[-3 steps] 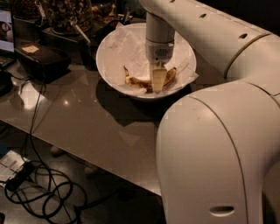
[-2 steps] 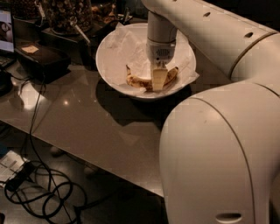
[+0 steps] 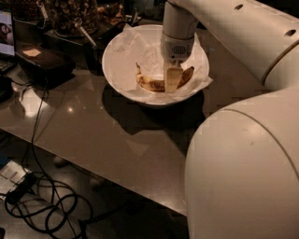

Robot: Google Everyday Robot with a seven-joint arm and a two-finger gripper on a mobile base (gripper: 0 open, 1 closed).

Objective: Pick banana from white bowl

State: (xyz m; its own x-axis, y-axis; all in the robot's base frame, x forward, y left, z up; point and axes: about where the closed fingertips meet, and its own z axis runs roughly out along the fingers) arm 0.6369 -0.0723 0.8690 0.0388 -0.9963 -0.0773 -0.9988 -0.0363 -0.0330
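Note:
The white bowl (image 3: 117, 60) stands on the grey table, lined with crumpled white paper that sticks over its rim. The banana (image 3: 152, 84), curved and yellow with brown spots, is held by my gripper, being lifted in the bowl's near half. My gripper (image 3: 173, 80) reaches straight down into the bowl from the arm above. Its tip is at the banana's middle and covers part of it. The banana's ends show to the left and right of the gripper.
Glass jars (image 3: 70, 14) with spoons and a dark tray (image 3: 44, 63) stand at the back left of the table. A screen (image 3: 5, 32) glows at the far left. Cables (image 3: 42, 205) lie on the floor below the table's front edge. My own arm's body (image 3: 243, 172) fills the right foreground.
The gripper stays in the bowl, has closed on the banana and has lifted it slightly. The banana's two ends show a little more beside it. The bowl has not moved.

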